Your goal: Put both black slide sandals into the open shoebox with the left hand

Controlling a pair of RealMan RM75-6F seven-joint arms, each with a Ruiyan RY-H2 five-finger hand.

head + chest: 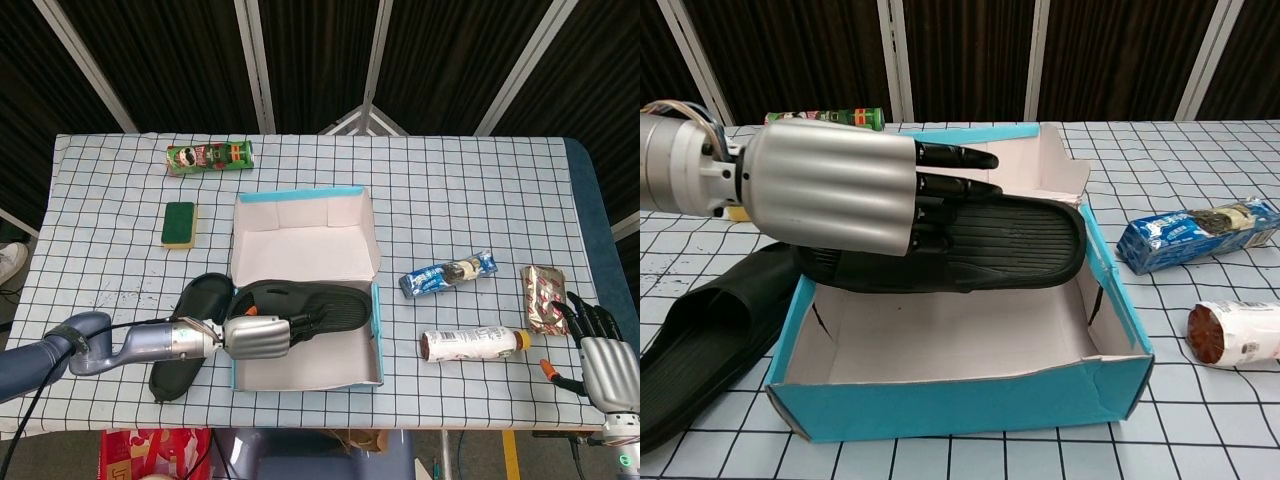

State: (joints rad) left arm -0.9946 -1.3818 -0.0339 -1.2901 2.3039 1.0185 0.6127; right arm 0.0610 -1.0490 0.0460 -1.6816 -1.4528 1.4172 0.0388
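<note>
My left hand (258, 337) (835, 190) grips a black slide sandal (315, 305) (1000, 245) footbed-up, its heel end down inside the open shoebox (377, 330) (960, 405) and its toe end over the left wall. The second black sandal (185, 335) (695, 345) lies flat on the table just left of the box. My right hand (605, 360) rests at the table's front right corner, holding nothing, fingers apart.
A green sponge (179, 223) and a green chip can (209, 156) lie behind the box on the left. Right of the box are a blue snack pack (448, 273) (1195, 235), a lying bottle (472, 344) (1238, 333) and a foil packet (542, 297).
</note>
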